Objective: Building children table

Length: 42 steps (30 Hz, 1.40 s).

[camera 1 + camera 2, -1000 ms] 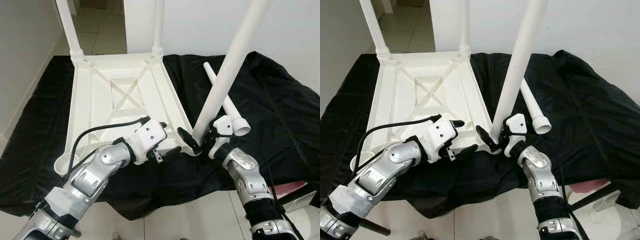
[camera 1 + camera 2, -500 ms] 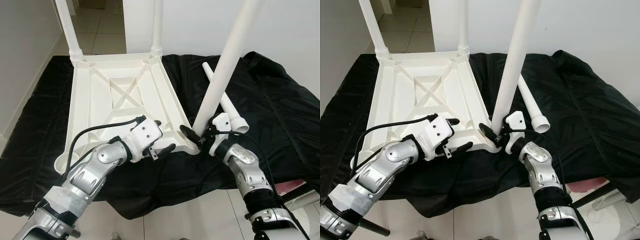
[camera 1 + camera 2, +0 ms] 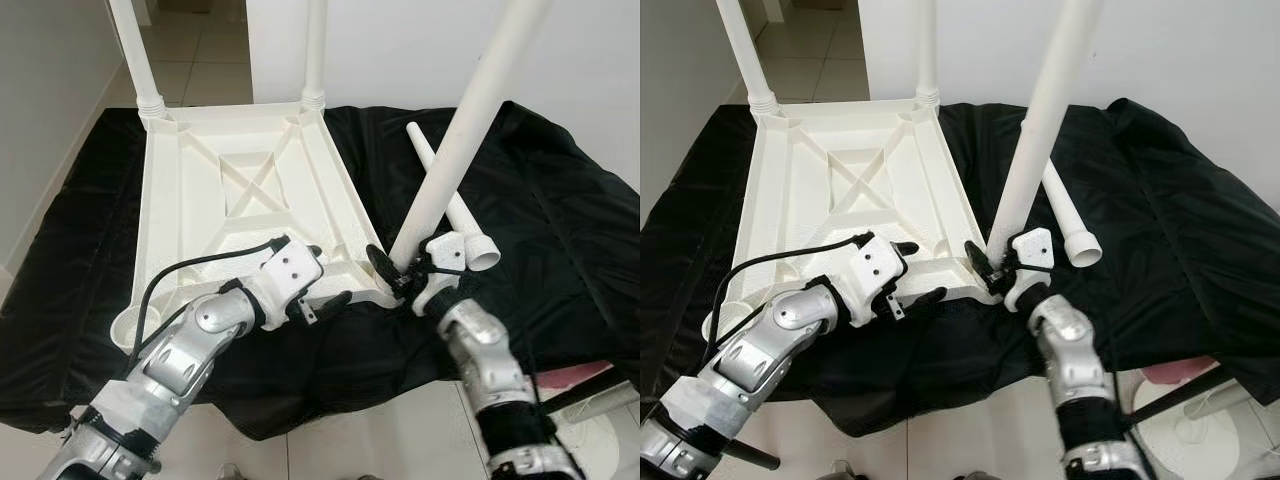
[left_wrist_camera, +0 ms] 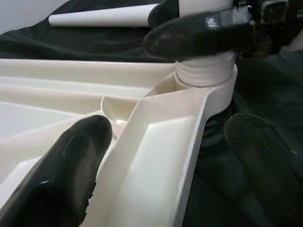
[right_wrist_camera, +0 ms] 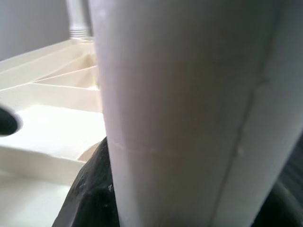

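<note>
White plastic tabletop (image 3: 240, 200), upside down on a black cloth (image 3: 540, 200), two legs (image 3: 135, 50) fitted upright at its far corners and one loose leg (image 3: 455, 210) lying on the cloth to the right. Left claw (image 3: 325, 285): fingers spread, straddling the tabletop's near rim beside the near right corner socket (image 4: 206, 78). Right claw (image 3: 395, 275): pinching the base of a tilted third leg (image 3: 465, 130), whose threaded end sits in that socket.

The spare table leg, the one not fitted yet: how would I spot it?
Find the upturned white tabletop on the black cloth. To its right the right gripper holds a slanted leg. Behind that, the loose leg is the one lying flat on the cloth.
</note>
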{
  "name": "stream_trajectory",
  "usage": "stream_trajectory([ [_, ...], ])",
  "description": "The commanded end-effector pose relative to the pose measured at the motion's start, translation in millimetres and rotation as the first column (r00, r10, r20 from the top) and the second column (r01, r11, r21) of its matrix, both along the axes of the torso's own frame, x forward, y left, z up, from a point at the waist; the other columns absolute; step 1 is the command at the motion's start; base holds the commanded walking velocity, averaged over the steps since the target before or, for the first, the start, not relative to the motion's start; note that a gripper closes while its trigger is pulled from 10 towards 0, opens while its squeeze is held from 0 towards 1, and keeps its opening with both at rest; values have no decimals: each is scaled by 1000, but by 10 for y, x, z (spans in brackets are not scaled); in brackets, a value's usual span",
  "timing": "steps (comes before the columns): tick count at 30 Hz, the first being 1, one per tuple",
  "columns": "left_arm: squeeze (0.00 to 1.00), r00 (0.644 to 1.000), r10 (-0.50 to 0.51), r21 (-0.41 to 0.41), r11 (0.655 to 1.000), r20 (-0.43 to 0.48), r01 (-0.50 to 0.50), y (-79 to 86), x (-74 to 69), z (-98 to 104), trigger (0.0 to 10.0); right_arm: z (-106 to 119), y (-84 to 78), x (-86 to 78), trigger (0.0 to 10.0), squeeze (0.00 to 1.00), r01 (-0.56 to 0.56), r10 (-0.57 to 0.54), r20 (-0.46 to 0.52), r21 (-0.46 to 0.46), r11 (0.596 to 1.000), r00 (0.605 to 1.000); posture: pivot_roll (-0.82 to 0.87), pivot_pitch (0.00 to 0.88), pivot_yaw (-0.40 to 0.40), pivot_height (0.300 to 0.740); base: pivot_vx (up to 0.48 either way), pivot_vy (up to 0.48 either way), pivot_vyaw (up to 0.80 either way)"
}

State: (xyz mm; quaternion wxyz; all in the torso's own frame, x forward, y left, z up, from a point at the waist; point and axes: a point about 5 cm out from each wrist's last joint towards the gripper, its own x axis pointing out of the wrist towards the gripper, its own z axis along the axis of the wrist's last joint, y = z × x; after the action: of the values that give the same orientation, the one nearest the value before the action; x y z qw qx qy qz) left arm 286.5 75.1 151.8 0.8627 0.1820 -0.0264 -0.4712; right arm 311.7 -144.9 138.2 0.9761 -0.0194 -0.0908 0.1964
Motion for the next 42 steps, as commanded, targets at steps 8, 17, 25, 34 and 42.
stream_trajectory([
  [8,0,999,-47,41,998,14,47,-16,-14,-37,10000,-104,99,-140,10000,0,344,-337,-100,67,937,936,-20,75,-44,740,0,0,0],
  [17,0,999,-25,44,999,36,23,-8,-19,-7,10000,-94,339,-172,10000,0,357,-353,-77,36,934,932,18,75,-60,740,0,0,0],
  [25,0,999,11,44,999,37,-12,65,-72,-23,10000,-69,305,-183,10000,1000,336,-328,-101,82,938,939,60,74,-87,740,0,0,0],
  [34,0,999,15,49,999,50,-18,94,-32,3,10000,11,204,-247,10000,1000,291,-293,-1,114,950,956,60,60,-85,740,0,0,0],
  [42,0,999,-43,24,999,12,43,-5,-83,-18,10000,-14,-19,-277,10000,0,215,-218,27,76,974,976,19,53,-66,740,0,0,0],
])
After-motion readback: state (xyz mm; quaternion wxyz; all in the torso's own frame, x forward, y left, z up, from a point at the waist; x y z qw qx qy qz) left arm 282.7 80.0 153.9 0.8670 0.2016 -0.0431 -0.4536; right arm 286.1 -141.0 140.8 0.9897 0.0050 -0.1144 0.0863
